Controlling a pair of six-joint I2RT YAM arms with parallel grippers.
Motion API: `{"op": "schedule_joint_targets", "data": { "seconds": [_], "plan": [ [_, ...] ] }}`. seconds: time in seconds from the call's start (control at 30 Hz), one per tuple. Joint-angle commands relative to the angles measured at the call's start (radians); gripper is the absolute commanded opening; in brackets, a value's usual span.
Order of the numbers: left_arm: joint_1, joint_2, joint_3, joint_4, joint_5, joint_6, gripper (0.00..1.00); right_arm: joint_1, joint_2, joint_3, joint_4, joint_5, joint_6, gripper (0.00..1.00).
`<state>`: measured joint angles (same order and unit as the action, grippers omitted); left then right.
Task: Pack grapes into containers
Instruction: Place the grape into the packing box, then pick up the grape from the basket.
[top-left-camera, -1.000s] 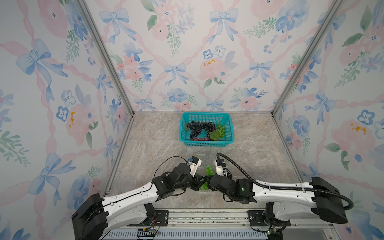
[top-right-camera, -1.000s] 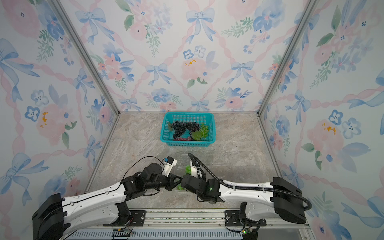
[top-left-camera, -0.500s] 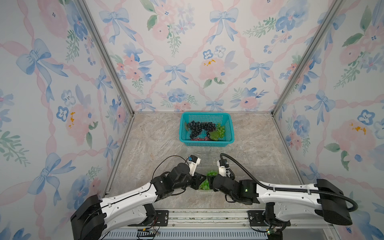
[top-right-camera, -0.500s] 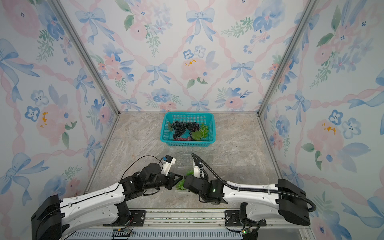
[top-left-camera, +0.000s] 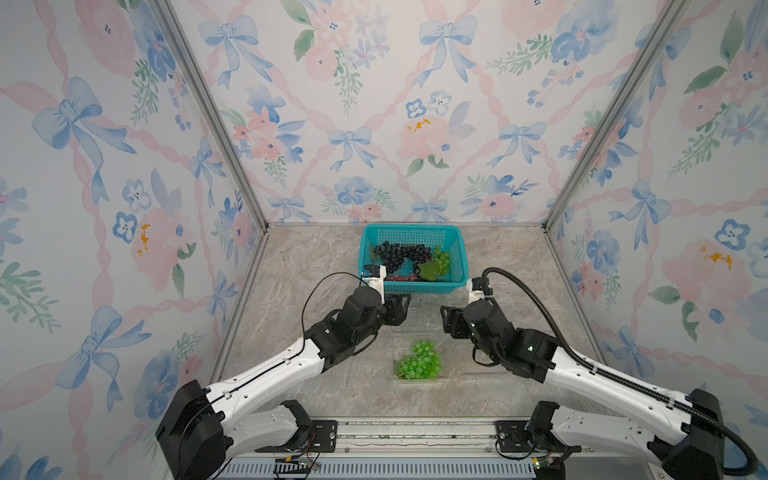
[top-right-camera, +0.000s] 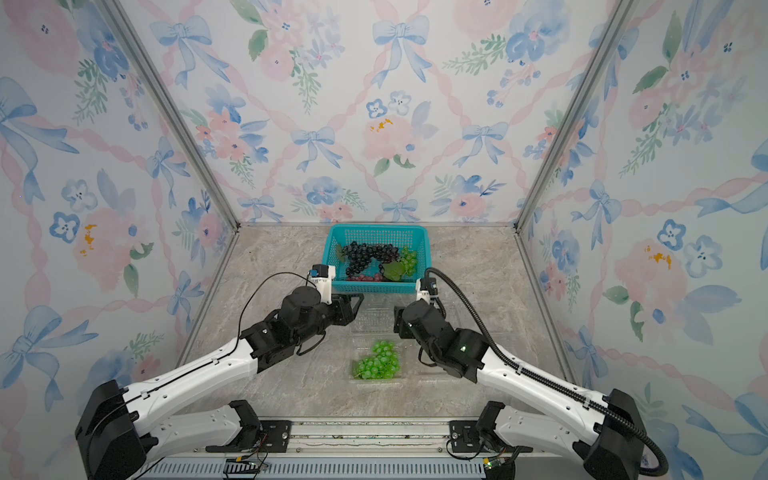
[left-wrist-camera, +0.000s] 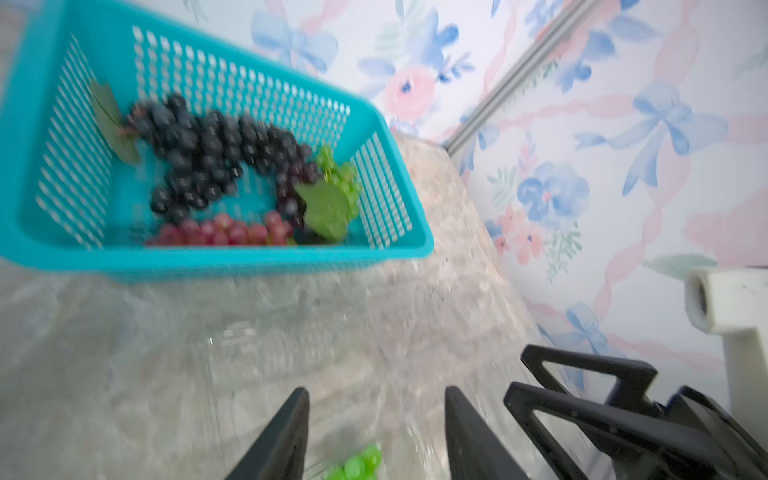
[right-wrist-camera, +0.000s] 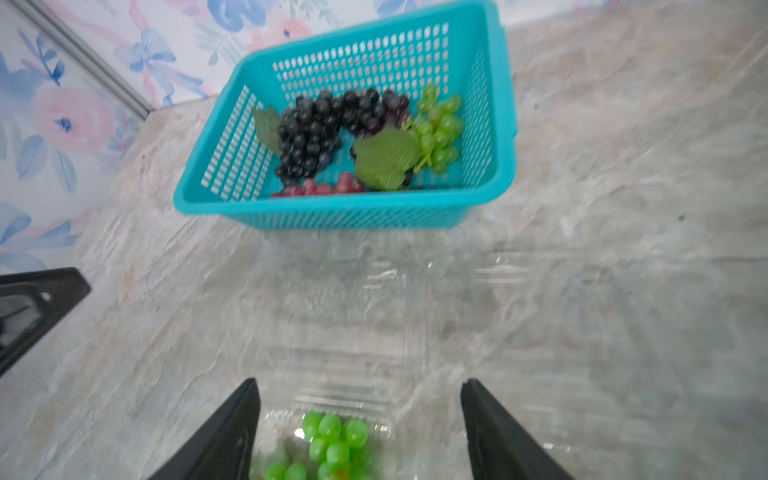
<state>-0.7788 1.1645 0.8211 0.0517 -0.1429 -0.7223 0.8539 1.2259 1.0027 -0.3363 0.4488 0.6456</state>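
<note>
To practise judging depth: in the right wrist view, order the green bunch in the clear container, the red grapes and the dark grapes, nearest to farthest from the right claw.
1. Green bunch, in the clear container, by the right claw.
2. Red grapes, at the basket's near wall.
3. Dark grapes, deeper in the basket.

A teal mesh basket (top-left-camera: 432, 286) sits on the marble tabletop (top-left-camera: 307, 266) near floral walls (top-left-camera: 374, 124).
</note>
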Motion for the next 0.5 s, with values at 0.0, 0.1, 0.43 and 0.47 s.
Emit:
{"op": "schedule_joint_targets", "data": {
  "seconds": [0.0, 0.1, 0.43, 0.47],
  "plan": [
    [0.046, 0.081, 0.091, -0.001, -0.037, 0.049, 0.6, -0.1, 0.105, 0.117, 0.012, -0.137, -0.187, 0.76],
    [0.087, 0.171, 0.169, 0.0, -0.019, 0.065, 0.61, -0.183, 0.246, 0.264, -0.032, -0.218, -0.269, 0.76],
    [0.201, 0.432, 0.373, 0.0, 0.067, 0.081, 0.6, -0.368, 0.673, 0.625, -0.049, -0.353, -0.342, 0.75],
    [0.207, 0.455, 0.391, 0.002, 0.074, 0.093, 0.6, -0.376, 0.709, 0.652, -0.054, -0.359, -0.342, 0.75]
  ]
}}
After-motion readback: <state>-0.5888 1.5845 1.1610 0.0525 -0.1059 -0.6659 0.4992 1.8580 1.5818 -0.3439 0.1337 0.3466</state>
